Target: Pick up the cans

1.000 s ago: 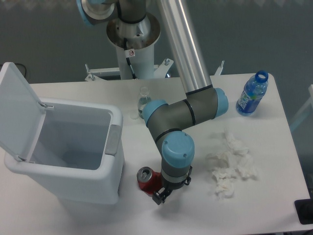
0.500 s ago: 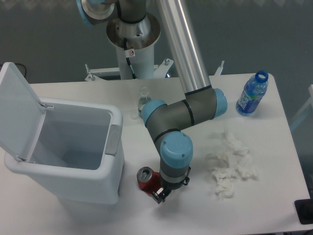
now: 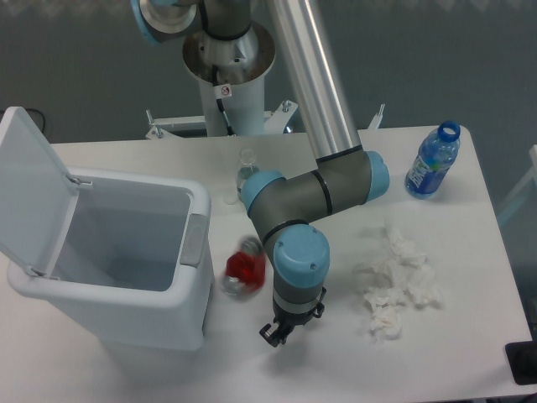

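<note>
Jaws [image 3: 278,333] point down near the desk's front edge, mostly hidden under the wrist; I cannot tell whether they are apart or together. Motion-blurred, the red can [image 3: 244,266] shows beside the white bin [image 3: 195,312], left of the arm and apart from the jaws. On the white desk [image 3: 470,277] lie crumpled tissues [image 3: 396,283]; a blue-labelled bottle [image 3: 433,159] stands near the back right corner. Grey wall behind.

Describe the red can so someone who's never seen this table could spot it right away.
Start at the big white open-lidded plastic bin on the left. Just off its right wall, beside the grey-and-blue arm, sits the small red metal can, blurred. It is the only red thing; the bottles nearby are clear or blue.
</note>
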Robot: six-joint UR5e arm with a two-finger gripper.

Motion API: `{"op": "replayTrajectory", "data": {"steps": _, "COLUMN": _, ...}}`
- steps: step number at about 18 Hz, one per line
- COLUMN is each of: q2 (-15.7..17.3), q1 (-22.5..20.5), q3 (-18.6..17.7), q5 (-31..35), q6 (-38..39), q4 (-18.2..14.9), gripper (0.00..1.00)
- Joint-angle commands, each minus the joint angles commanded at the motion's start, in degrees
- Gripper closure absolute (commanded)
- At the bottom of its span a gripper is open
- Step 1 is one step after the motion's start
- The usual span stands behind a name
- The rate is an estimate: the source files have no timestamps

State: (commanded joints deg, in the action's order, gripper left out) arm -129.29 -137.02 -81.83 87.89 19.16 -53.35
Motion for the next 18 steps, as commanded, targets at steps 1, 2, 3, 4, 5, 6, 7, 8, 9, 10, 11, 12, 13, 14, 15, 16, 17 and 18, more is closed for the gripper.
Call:
{"op": "replayTrajectory", "data": {"steps": 1, "q2": 0.0, "q1": 0.0, "q3": 0.1, "q5": 0.0, "q6": -0.1, "q4": 0.0, "gripper": 0.41}}
{"op": "replayTrajectory", "data": {"steps": 2, "q2": 0.1, "q1": 0.0, "q3": 0.1, "q5": 0.0, "q6": -0.9, "q4": 0.0, "gripper": 0.4}}
{"op": "replayTrajectory", "data": {"steps": 3, "q2": 0.3, "q1": 0.0, "q3": 0.1, "q5": 0.1, "q6": -2.1, "q4": -0.1, "gripper": 0.4}}
{"op": "replayTrajectory", "data": {"steps": 4, "q2": 1.2, "q1": 0.0, "q3": -0.3, "q5": 0.1, "q6": -3.3, "q4": -0.3, "gripper": 0.4}}
{"op": "replayTrajectory", "data": {"steps": 5, "q2": 1.9, "q1": 0.0, "q3": -0.9, "q5": 0.1, "q6": -4.6, "q4": -0.4, "gripper": 0.4}}
{"op": "replayTrajectory", "data": {"steps": 6, "q2": 2.5, "q1": -0.2, "q3": -1.7, "q5": 0.1, "q6": -6.5, "q4": -0.4, "gripper": 0.4}}
{"op": "replayTrajectory", "data": {"steps": 7, "q2": 2.9, "q1": -0.2, "q3": -2.0, "q5": 0.2, "q6": -8.9, "q4": -0.6, "gripper": 0.39}}
{"op": "replayTrajectory", "data": {"steps": 8, "q2": 3.0, "q1": -0.3, "q3": -2.4, "q5": 0.2, "q6": -11.2, "q4": -0.7, "gripper": 0.39}}
{"op": "replayTrajectory", "data": {"steps": 9, "q2": 3.2, "q1": -0.3, "q3": -2.8, "q5": 0.3, "q6": -13.7, "q4": -0.7, "gripper": 0.37}}
{"op": "replayTrajectory", "data": {"steps": 10, "q2": 3.9, "q1": -0.3, "q3": -3.6, "q5": 0.7, "q6": -16.7, "q4": -0.7, "gripper": 0.35}}
{"op": "replayTrajectory", "data": {"steps": 11, "q2": 4.4, "q1": -0.3, "q3": -4.1, "q5": 1.1, "q6": -19.8, "q4": -0.7, "gripper": 0.3}}
{"op": "replayTrajectory", "data": {"steps": 12, "q2": 4.7, "q1": -0.2, "q3": -4.5, "q5": 1.3, "q6": -22.6, "q4": -0.7, "gripper": 0.26}}
{"op": "replayTrajectory", "data": {"steps": 13, "q2": 5.0, "q1": -0.2, "q3": -4.9, "q5": 1.5, "q6": -24.6, "q4": -0.9, "gripper": 0.26}}
{"op": "replayTrajectory", "data": {"steps": 14, "q2": 5.4, "q1": -0.2, "q3": -5.5, "q5": 1.5, "q6": -26.8, "q4": -0.9, "gripper": 0.22}}
{"op": "replayTrajectory", "data": {"steps": 15, "q2": 6.1, "q1": -0.1, "q3": -6.2, "q5": 1.5, "q6": -29.9, "q4": -1.0, "gripper": 0.11}}
{"op": "replayTrajectory", "data": {"steps": 16, "q2": 6.7, "q1": -0.3, "q3": -6.8, "q5": 1.5, "q6": -32.9, "q4": -1.1, "gripper": 0.09}}
{"op": "replayTrajectory", "data": {"steps": 17, "q2": 7.3, "q1": -0.4, "q3": -7.1, "q5": 1.5, "q6": -35.0, "q4": -1.2, "gripper": 0.09}}
{"op": "replayTrajectory", "data": {"steps": 18, "q2": 8.0, "q1": -0.6, "q3": -7.6, "q5": 1.5, "q6": -36.5, "q4": -1.2, "gripper": 0.09}}
